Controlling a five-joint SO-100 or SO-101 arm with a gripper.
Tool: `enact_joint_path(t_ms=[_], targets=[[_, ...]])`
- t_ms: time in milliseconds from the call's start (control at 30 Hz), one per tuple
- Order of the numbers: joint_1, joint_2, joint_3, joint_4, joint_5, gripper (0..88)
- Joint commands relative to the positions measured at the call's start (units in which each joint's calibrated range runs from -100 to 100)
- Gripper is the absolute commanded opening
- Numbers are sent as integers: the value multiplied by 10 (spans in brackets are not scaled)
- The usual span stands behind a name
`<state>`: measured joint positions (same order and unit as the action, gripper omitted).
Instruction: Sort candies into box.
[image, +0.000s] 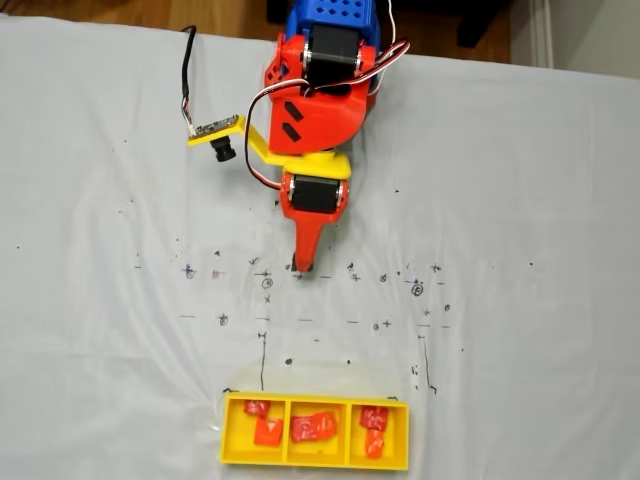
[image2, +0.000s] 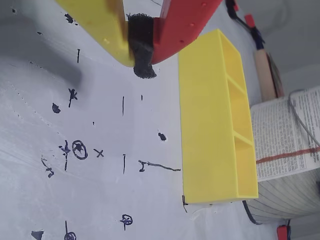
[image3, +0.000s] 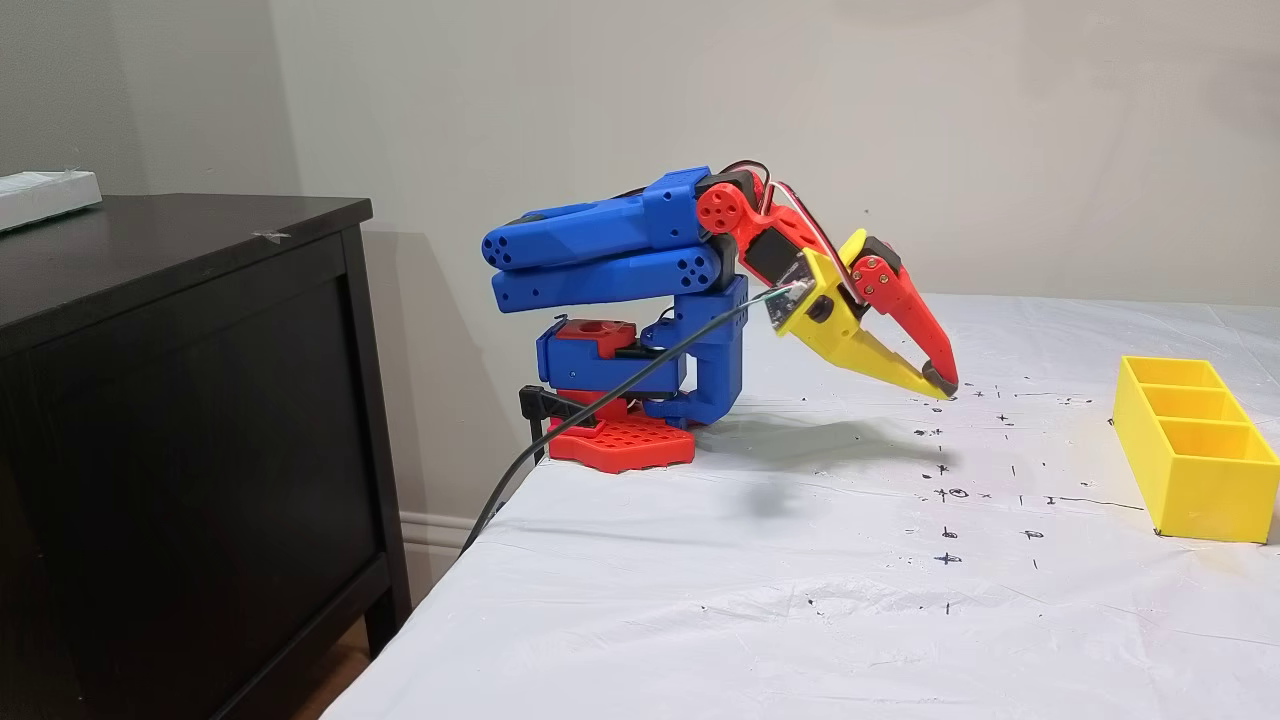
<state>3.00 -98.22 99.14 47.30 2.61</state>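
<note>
The yellow three-compartment box (image: 232, 452) lies at the near edge of the white sheet in a fixed view. Red and orange candies (image: 267, 432) lie inside it, two in each compartment: left, middle (image: 313, 428) and right (image: 374, 445). My gripper (image: 303, 266) hangs low over the pen-marked sheet, well short of the box, with its red and yellow fingers together and nothing between them. From the wrist, the fingers (image2: 141, 50) meet on a black pad, and the box (image2: 210, 125) stands to their right. The side-on fixed view has the gripper (image3: 942, 387) left of the box (image3: 1200, 490).
A yellow bracket with a circuit board and camera (image: 215, 135) sticks out beside the arm. A black cabinet (image3: 180, 400) stands off the table's left edge. An open book (image2: 285, 135) lies beyond the box. Ink marks dot the sheet.
</note>
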Motion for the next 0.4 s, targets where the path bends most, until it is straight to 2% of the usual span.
enact_joint_path(t_ms=[0,367], targets=[[2,-8,4,-3,-2,1],[15,-8,-6,32,-18,2]])
